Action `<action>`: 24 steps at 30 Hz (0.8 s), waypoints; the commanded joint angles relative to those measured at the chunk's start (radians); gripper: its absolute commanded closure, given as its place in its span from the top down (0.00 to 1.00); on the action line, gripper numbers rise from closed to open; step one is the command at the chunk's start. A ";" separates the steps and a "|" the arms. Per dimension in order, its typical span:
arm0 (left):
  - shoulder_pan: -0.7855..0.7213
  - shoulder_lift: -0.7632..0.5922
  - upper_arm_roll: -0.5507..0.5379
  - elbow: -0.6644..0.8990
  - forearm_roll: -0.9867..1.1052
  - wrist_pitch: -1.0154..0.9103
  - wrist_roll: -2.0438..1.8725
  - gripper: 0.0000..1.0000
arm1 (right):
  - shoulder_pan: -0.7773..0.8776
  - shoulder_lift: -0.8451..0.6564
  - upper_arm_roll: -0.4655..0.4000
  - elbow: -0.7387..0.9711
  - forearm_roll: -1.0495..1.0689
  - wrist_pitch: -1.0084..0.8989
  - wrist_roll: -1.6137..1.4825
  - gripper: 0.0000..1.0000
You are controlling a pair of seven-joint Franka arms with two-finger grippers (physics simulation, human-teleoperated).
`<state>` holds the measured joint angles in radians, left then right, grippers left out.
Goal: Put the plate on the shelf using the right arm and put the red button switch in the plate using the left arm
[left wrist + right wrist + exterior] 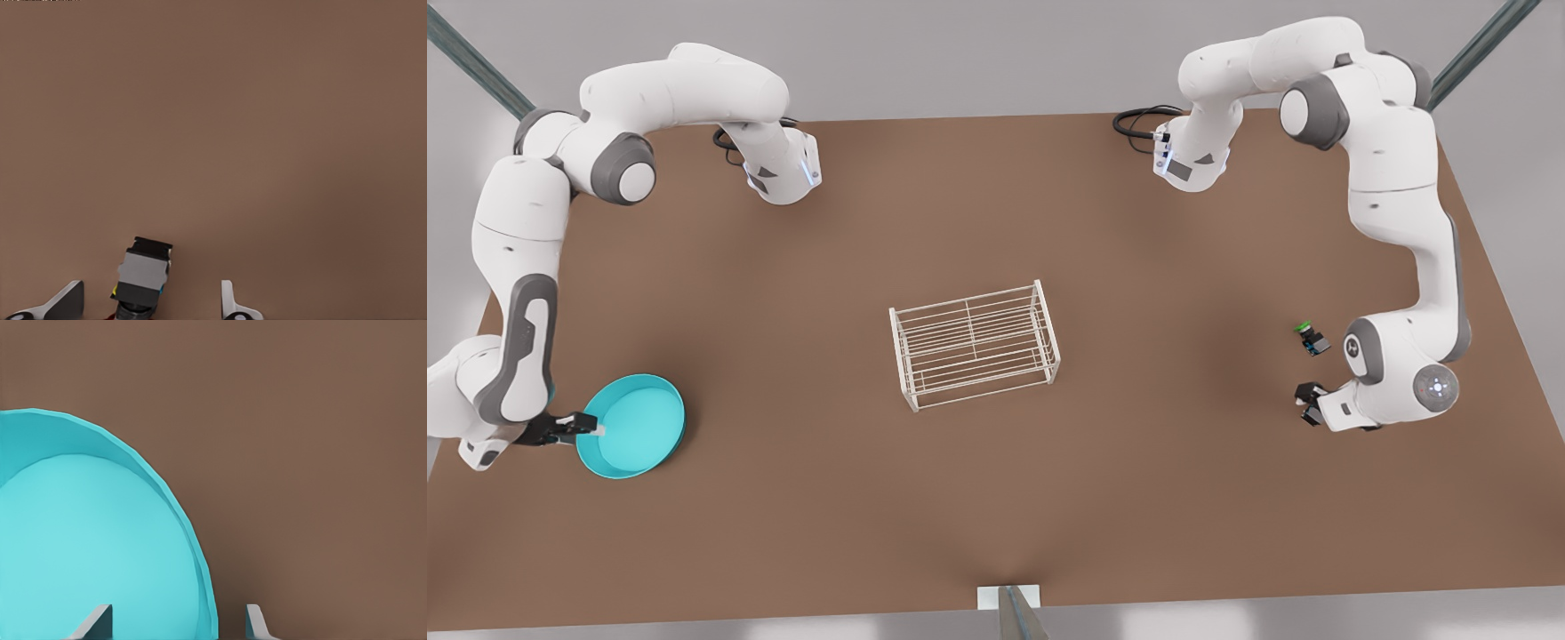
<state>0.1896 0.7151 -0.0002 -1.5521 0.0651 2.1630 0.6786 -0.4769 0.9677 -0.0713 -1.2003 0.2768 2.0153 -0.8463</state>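
At the front view's left, the round turquoise shallow plate (636,427) is being straddled at its rim by the right gripper (585,429), fingers apart, one inside and one outside the wall; the grasp is not yet closed. Well apart from that pincer, the small white wire shelf (974,343) is standing mid-table. At the front view's right, the left gripper (1307,404) is being held low, fingers apart, over the tiny black red button switch (141,277), which is lying between them. A green-capped switch (1311,339) is sitting just beyond. Next, closure on the rim and a lift appear required. The straddled rim (193,553) is being shown plainly by the right wrist view.
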 commanded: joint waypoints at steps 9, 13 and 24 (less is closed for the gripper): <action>0.028 0.034 -0.001 0.035 0.002 0.097 0.088 1.00 | -0.002 0.005 -0.005 0.013 0.027 -0.058 -0.117 0.35; 0.027 0.044 -0.001 0.037 0.007 0.126 0.091 1.00 | -0.003 0.008 -0.005 0.011 0.028 -0.056 -0.119 0.22; 0.033 0.043 -0.009 0.047 -0.001 0.116 0.104 1.00 | -0.002 -0.015 -0.004 0.013 0.024 -0.085 -0.109 0.02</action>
<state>0.2225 0.7609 -0.0087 -1.5048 0.0660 2.2812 0.7560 -0.4784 0.9515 -0.0753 -1.1876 0.3130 1.9385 -0.9402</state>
